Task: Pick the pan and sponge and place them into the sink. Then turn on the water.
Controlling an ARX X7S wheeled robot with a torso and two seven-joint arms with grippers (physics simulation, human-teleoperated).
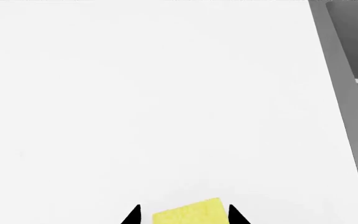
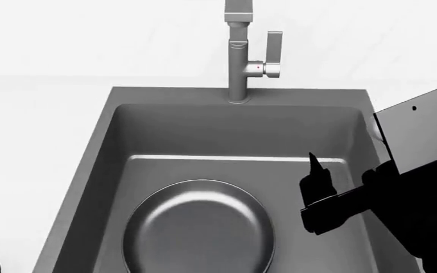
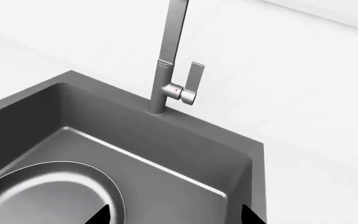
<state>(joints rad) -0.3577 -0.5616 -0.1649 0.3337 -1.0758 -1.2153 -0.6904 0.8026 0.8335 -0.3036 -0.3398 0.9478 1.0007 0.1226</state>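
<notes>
Sponge (image 1: 188,212) sits between left fingers (image 1: 132,215); pan (image 2: 200,227) lies on sink (image 2: 89,170) floor.

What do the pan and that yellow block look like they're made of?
The pan looks like brushed grey metal: soft sheen, bright rim. The sponge seems matte yellow foam, though only one flat, textureless corner shows between the left fingers, so that's a guess.
</notes>
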